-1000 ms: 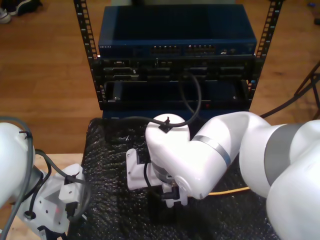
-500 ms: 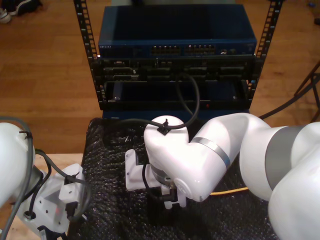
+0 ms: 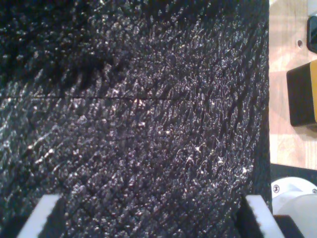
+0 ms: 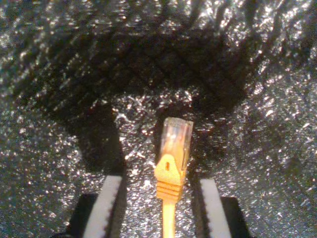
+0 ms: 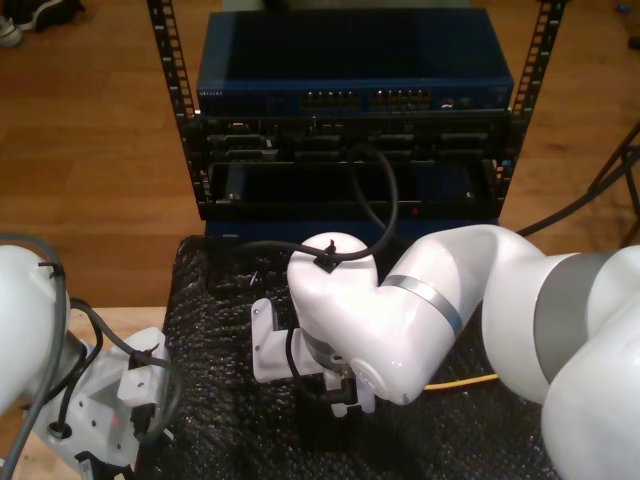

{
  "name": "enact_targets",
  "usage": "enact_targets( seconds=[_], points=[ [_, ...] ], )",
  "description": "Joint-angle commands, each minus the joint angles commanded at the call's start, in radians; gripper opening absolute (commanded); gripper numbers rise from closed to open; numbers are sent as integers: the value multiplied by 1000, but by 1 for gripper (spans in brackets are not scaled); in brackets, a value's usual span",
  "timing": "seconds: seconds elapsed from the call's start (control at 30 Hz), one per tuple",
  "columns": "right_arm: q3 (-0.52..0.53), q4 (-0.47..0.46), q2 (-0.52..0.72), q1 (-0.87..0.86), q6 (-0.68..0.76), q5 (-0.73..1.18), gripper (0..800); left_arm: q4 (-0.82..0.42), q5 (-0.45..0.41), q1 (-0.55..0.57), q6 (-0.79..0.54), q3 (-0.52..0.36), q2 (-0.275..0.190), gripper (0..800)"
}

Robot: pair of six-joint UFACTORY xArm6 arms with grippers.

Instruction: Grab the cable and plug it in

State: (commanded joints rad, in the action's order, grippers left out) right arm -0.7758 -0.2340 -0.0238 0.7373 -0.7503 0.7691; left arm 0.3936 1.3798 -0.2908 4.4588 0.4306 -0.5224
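Black bubble-textured padding [image 5: 230, 390] covers the work surface, with wooden floor beyond and a rack of network equipment [image 5: 350, 120] standing at its far edge in the exterior view. On that padding lies the cable [image 4: 171, 198], its yellow-orange boot and clear plastic plug [image 4: 176, 139] pointing away from my second gripper [image 4: 158, 208]; the boot sits between the two pale fingers [image 4: 106, 208], which are spread with padding visible on either side of it, so nothing is pinched yet. In the exterior view a stretch of the same cable runs out from under the big white arm toward that view's right [image 5: 460, 381]. I judge the cable light and limp, likely to slide or twist on the slick wrap, while the plug is small, rigid and has a fragile latch; the ribbed boot just behind the plug looks like the best place to grip, keeping the tip steady for insertion. My first gripper [image 3: 153, 218] hangs over bare padding with its fingers wide apart and empty, near the padding's edge where a pale wooden surface [image 3: 285, 74] and a black and yellow block [image 3: 302, 94] begin. Open padding lies ahead of the plug, but the route to the rack's port rows [image 5: 370, 100] passes a looping black arm cable [image 5: 385, 195], which could snag.
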Motion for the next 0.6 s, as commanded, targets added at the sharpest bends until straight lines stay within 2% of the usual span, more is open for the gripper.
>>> enact_targets(
  seconds=[0.27,0.43,0.6],
  points=[
    [0,-15,0,0,15,0,195,0,0,0,0,0,0,800],
    [2,-44,3,-2,38,0,42,0,0,0,-2,2,0,800],
    [3,-57,29,-2,43,0,7,0,5,0,-2,5,0,800]
  ],
)
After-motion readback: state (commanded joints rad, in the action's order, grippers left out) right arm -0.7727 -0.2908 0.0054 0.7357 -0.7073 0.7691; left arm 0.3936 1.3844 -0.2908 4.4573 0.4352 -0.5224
